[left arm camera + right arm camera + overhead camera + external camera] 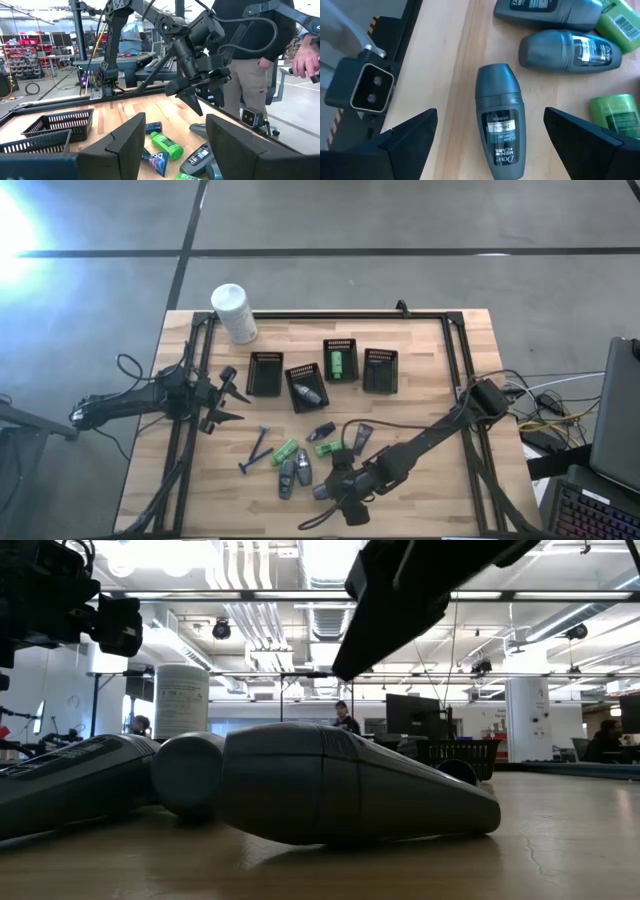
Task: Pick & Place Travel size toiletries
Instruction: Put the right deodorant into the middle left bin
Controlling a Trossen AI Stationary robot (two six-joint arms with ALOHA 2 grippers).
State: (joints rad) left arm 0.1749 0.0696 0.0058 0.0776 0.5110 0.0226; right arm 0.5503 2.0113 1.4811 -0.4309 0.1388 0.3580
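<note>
- A grey oval bottle (499, 117) is seen lying flat near the table's (420, 490) near edge, framed between the wide-open fingers of the right gripper (325, 493).
- More grey bottles (295, 473) and green bottles (285, 451) are clustered just beside it.
- The left gripper (232, 393) is held apart, unladen, at the table's left.

— from above we look straight down on the whole table (420, 395) and both arms.
— at table height we sit right against a grey bottle (340, 785), facing the room.
— our right wrist camera looks down close on a grey bottle (499, 117); the left wrist looks across at the right gripper (192, 97).
</note>
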